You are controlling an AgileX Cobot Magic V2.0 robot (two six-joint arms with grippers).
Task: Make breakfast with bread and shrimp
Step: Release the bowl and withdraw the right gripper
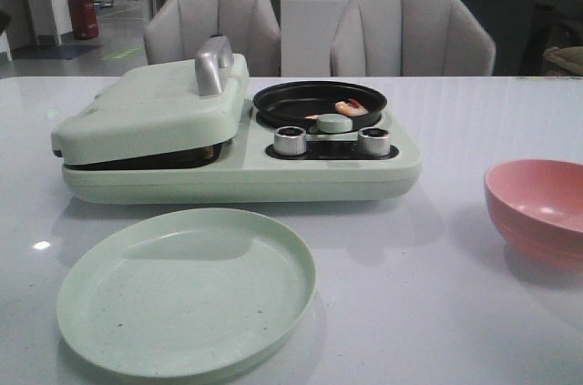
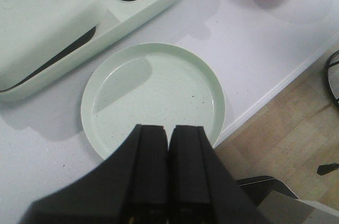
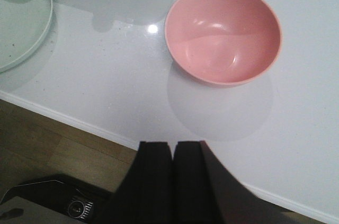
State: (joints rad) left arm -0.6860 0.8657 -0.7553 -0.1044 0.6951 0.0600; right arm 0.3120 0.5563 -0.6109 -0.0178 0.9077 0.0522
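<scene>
On the far right half of the cooker, a shrimp lies in the small black pan, so that part of the cooking looks under way or finished. The cooker's lid over the left half is down, and a dark gap under it shows nothing clearly; whether the bread is inside I cannot tell, since no slice appears in any view.

Near the cooker, the green plate holds no food, and the pink bowl at the right holds none either. My judgement is that serving has not begun: whatever has cooked must still be lifted out and laid on the plate.

Both arms hang back over the near table edge. The left gripper, above the plate's near rim, has its fingers pressed together on nothing. The right gripper, near the bowl, is likewise closed and empty.
</scene>
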